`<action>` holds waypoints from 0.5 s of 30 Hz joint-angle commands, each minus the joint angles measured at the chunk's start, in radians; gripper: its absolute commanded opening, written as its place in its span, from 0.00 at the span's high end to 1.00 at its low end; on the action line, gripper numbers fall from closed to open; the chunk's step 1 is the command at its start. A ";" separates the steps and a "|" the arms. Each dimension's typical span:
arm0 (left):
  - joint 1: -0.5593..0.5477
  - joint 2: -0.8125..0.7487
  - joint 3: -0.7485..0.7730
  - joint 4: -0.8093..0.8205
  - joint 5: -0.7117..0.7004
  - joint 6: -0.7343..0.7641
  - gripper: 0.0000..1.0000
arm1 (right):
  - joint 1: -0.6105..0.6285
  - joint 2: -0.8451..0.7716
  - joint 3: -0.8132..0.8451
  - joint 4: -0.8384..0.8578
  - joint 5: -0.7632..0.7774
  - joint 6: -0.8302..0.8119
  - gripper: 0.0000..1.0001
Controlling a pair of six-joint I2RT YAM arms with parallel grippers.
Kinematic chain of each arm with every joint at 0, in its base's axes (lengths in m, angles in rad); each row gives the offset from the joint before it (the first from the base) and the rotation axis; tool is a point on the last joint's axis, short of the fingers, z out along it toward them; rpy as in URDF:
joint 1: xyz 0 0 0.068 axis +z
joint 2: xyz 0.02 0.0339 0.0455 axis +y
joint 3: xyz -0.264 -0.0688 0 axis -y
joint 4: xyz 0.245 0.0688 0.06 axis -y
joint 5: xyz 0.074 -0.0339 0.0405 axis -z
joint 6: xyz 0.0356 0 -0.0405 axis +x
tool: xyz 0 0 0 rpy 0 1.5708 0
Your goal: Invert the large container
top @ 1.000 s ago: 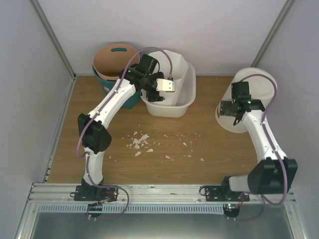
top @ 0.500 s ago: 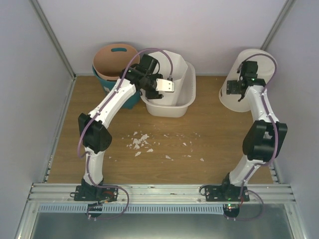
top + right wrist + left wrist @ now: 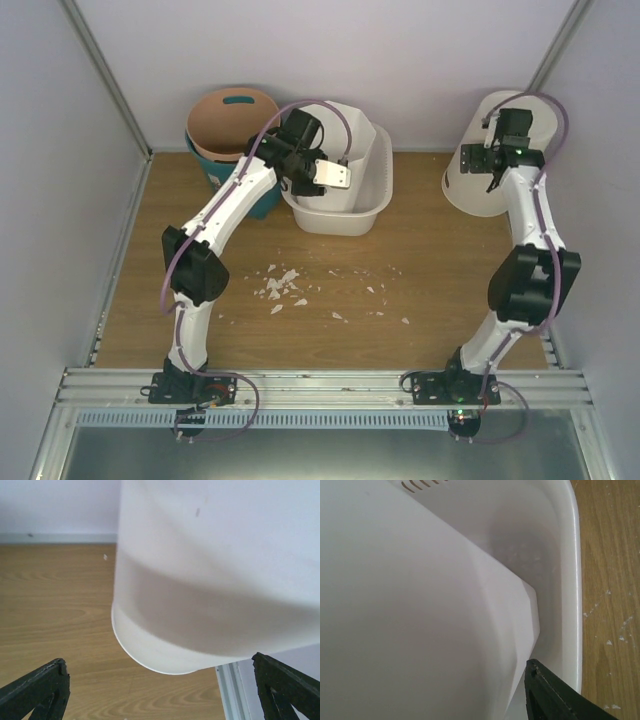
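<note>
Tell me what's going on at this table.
The left gripper is down in the tub at the back, right against the octagonal bin lying inside it; whether it has a grip cannot be told. The tub sits mouth up, not yet turned over. The right gripper hangs open at the round bin in the far right corner, holding nothing. White scraps litter the middle of the table.

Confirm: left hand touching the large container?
Cannot tell. Left wrist view shows one finger within the large container rim, beside the octagonal bin, but neither contact nor a gap shows plainly.
</note>
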 commanded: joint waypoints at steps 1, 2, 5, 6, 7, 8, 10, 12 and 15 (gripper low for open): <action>-0.014 -0.014 0.020 -0.021 -0.045 0.018 0.92 | 0.017 -0.163 -0.012 0.032 -0.110 0.003 0.00; -0.018 -0.020 0.020 -0.018 -0.050 0.016 0.93 | 0.020 -0.183 -0.021 0.023 -0.127 0.005 0.00; -0.032 -0.046 0.020 -0.019 -0.065 0.009 0.94 | 0.034 -0.246 -0.054 -0.008 -0.174 0.005 0.00; -0.038 -0.053 0.020 -0.017 -0.073 0.000 0.95 | 0.037 -0.267 -0.069 -0.015 -0.184 0.005 0.00; -0.045 -0.063 0.020 -0.014 -0.083 -0.011 0.97 | 0.040 -0.285 -0.086 -0.019 -0.192 0.005 0.00; -0.052 -0.071 0.020 -0.014 -0.092 -0.020 0.99 | 0.044 -0.306 -0.103 -0.021 -0.203 0.006 0.00; -0.067 -0.092 0.016 -0.010 -0.112 -0.038 1.00 | 0.047 -0.346 -0.135 -0.021 -0.224 0.012 0.00; -0.081 -0.112 0.010 0.002 -0.131 -0.052 1.00 | 0.049 -0.382 -0.165 -0.013 -0.243 0.026 0.00; -0.101 -0.139 -0.006 0.032 -0.166 -0.055 1.00 | 0.050 -0.426 -0.205 0.002 -0.282 0.047 0.00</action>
